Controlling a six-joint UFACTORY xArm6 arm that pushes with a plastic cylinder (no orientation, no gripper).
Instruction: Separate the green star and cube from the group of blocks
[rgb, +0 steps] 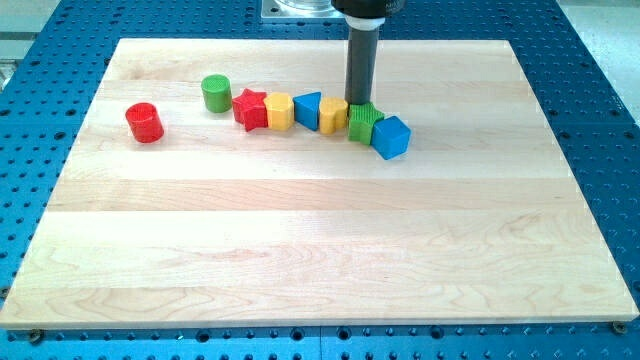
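Note:
My tip (360, 102) stands at the upper edge of the green star (364, 124), touching it from the view's top. The green star sits between a yellow block (333, 115) on its left and the blue cube (390, 137) on its right, touching both. Left of the yellow block lie a blue block with a pointed top (308, 109), a yellow cylinder-like block (279, 111) and a red star (250, 108), all in one row.
A green cylinder (215, 93) stands just left of the red star. A red cylinder (144, 122) stands alone near the board's left side. The wooden board (320, 250) lies on a blue perforated table.

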